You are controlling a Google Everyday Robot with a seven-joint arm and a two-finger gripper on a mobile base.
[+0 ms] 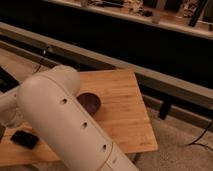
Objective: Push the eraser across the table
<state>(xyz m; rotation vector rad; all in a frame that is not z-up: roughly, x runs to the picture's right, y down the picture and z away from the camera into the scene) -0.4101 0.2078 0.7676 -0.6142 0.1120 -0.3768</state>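
Gripper at far left frame edge, low over the bench, mostly cut off and hidden by own wrist. Opening width: cannot tell. Just to its 4 o'clock, eraser: small, black, lying flat on near-left part of bench, close to front edge. Contact between gripper and eraser: cannot tell. Big white arm link filling centre-left, dotted with small holes, running from 5 o'clock up to 10 o'clock and covering much of the wood. Round dark purple bowl at 2 o'clock of eraser, well apart from it, upright, partly tucked behind arm link. Bare plank grain to 3 o'clock of bowl. Long grey rail beyond bench, slanting down toward 4 o'clock. Dark cable on floor at far right.
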